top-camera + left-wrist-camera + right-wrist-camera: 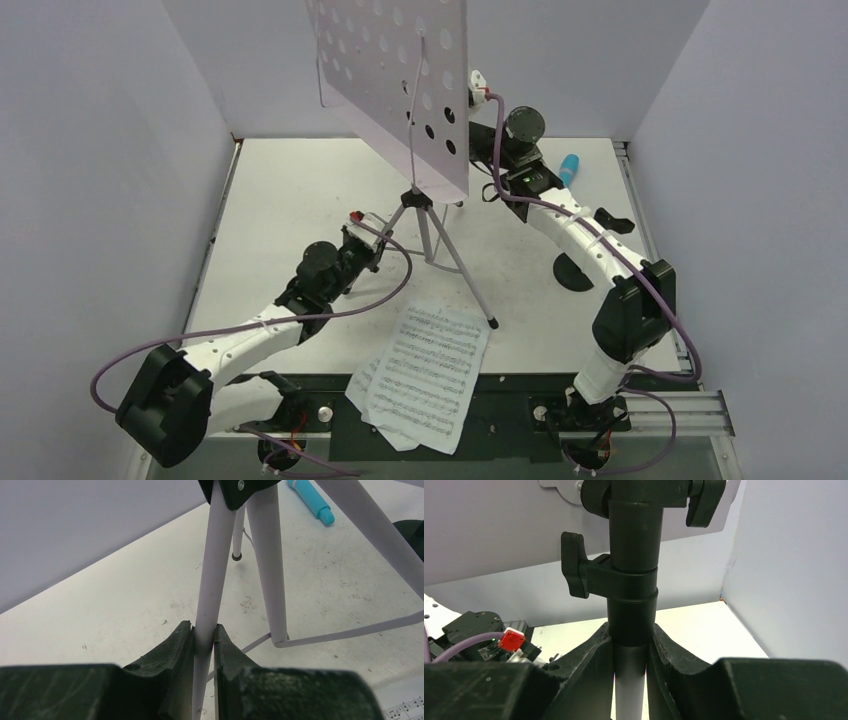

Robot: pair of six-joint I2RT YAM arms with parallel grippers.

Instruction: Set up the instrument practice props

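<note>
left arm (245, 338) and right arm (585, 235) share one build: white link shells dotted with small holes, bulky black joint housings; a lilac cable (345, 313) is strapped along each with white ties; black bases (590, 412) with silver screws and thin red wiring; a red-capped white plug (512, 641) by the left wrist; a green light (524, 181) on the right wrist; tool fingers (170, 665) matte black, scuffed, wedge-shaped

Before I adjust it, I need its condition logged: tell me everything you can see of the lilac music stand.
The lilac music stand stands upright on the white table on three thin metal-looking legs. Its perforated desk is tilted, with a wire page-holder. Black clamp collars with knobs sit on the shaft. The left hand pinches one leg; the right hand grips the shaft.
</note>
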